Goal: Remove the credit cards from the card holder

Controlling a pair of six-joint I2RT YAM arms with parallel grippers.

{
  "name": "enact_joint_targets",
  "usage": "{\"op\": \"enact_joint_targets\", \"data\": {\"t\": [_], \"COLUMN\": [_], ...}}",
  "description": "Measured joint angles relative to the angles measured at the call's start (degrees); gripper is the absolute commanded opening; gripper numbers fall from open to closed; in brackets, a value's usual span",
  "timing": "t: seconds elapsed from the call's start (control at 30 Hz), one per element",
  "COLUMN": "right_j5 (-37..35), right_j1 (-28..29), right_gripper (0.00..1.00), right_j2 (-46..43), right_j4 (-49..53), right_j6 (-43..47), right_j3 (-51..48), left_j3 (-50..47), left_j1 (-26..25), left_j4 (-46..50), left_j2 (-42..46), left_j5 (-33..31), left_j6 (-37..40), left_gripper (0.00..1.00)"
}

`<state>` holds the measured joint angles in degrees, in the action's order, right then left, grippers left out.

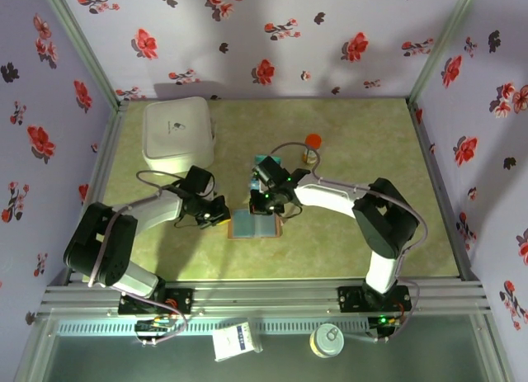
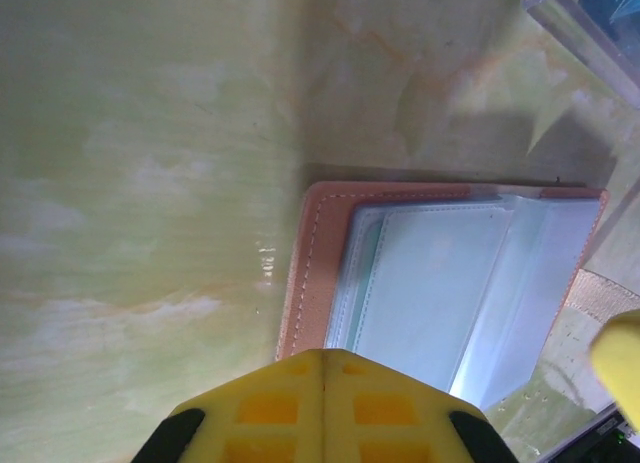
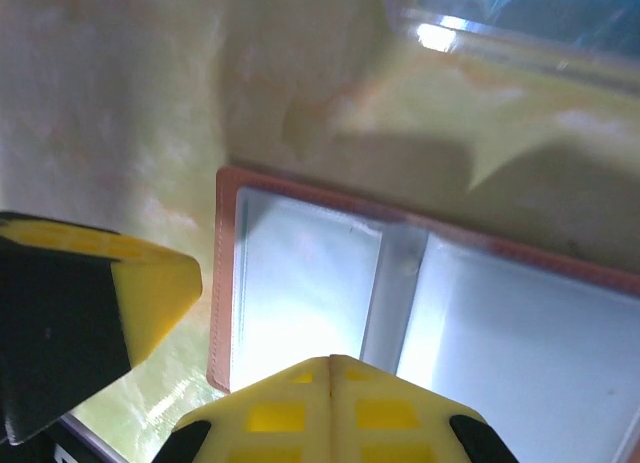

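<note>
The small brown leather-like card holder (image 2: 306, 283) lies open and flat on the green marbled surface (image 1: 363, 134), near its middle, blue-grey inner panels facing up. The clear plastic tray (image 3: 520, 28) sits just beyond it on the far side. A pale teal panel shows behind one sleeve. Whether that is one of the credit cards cannot be told, and no card edge stands proud of a pocket.

The main risk is the holder sliding or folding. It is light and unclamped, so a push from either tip could skate it across the surface or flip one half shut. The two arms also crowd the same spot, so they could knock each other. With nothing protruding, a pinch may catch a sleeve rather than a card.

The left claw (image 2: 322, 368) is fully closed and holds nothing, its tip over the holder's left edge. The right claw (image 3: 330, 373) is likewise closed and empty, over the middle panels. Contact cannot be judged for either.
</note>
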<state>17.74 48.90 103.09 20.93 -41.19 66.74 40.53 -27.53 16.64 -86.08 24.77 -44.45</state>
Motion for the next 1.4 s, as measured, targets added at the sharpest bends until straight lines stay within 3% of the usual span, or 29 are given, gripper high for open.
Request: {"op": "enact_joint_targets", "data": {"t": [0.47,1.03,1.4], "right_j5": [0.0,-0.37,-1.53], "right_j1": [3.54,3.98,3.98], "right_gripper": [0.0,0.0,0.22], "right_j2": [0.13,3.76,4.94], "right_j4": [-0.04,-2.05,-2.27], "right_j6": [0.11,0.0,-1.51], "right_j3": [-0.04,-0.04,-0.04], "left_j3": [-0.09,-0.09,0.02], "left_j1": [-0.87,-1.14,-1.14], "left_j4": [-0.15,-0.13,0.31], "left_j2": [-0.35,-2.8,-2.91], "left_j5": [0.55,0.87,0.74], "left_j6": [0.0,0.02,0.31], "left_gripper": [0.0,0.0,0.0]}}
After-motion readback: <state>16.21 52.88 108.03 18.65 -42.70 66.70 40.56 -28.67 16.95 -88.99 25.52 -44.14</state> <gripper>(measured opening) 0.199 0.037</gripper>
